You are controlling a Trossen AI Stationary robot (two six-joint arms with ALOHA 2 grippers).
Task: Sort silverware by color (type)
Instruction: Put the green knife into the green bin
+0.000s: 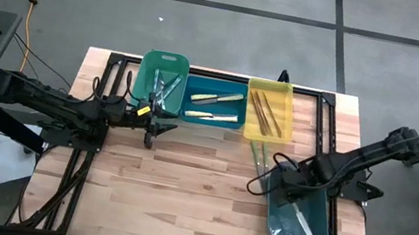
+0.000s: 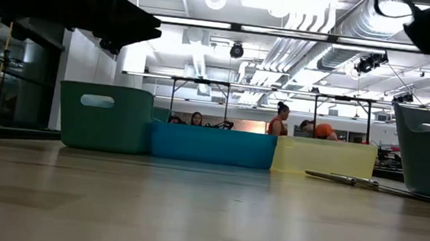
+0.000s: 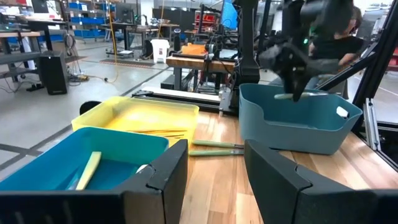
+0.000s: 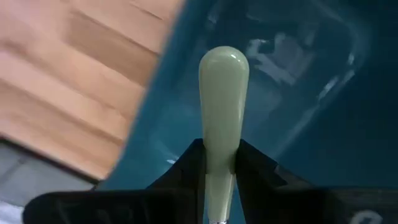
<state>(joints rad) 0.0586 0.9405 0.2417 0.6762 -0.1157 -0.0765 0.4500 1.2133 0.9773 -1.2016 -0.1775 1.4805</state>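
The right gripper (image 4: 219, 163) is pinching a pale green utensil (image 4: 222, 106) over the grey-blue bin (image 1: 314, 233) at five o'clock. The left gripper (image 3: 214, 171), parted and empty, is waiting by the green bin (image 1: 150, 62) at eleven o'clock. With only the handle's narrow part clamped, the utensil could swivel or slip free.

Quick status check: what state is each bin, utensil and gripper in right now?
Left gripper: open, empty, hovering by the green bin.
Right gripper: shut on a pale green-handled utensil, over the grey-blue bin.
Green plastic bin: holds several utensils.
Blue plastic bin: holds four pale yellow-handled utensils.
Yellow plastic bin: holds brownish utensils.
Grey-blue plastic bin: empty.
Green-handled utensils on table: unsorted, lying flat.
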